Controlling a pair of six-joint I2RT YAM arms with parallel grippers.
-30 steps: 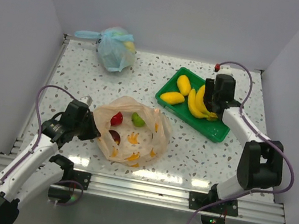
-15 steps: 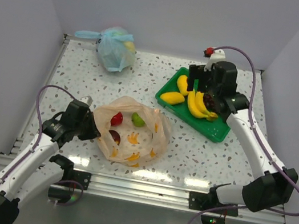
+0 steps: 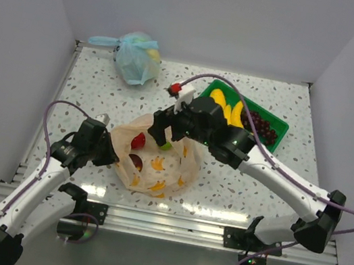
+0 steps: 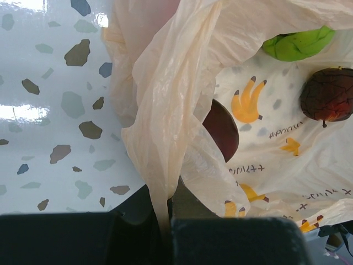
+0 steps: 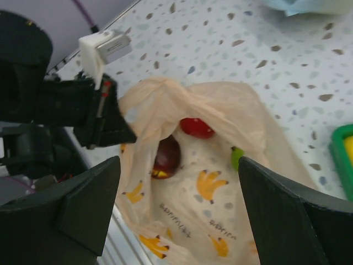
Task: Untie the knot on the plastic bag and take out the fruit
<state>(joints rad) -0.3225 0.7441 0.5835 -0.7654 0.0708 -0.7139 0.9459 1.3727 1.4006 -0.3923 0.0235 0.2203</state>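
Right end effector (image 3: 165,135) has swung from the tray (image 3: 281,128) to the bag (image 3: 159,174), open and empty; left end effector (image 3: 108,155) pinches its rim, so remaining fruit (image 3: 138,141) looks reachable.

White speckled terrazzo surface (image 3: 89,83), plain pale grey walls (image 3: 205,14) behind and beside it, aluminium rail (image 3: 168,221) along its near edge.

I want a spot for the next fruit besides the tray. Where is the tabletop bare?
Bare tabletop: between the blue bag and the plastic bag; also front right, though the right arm crosses above it. Crowded: the plastic bag, right gripper over it, left gripper pinching its rim.
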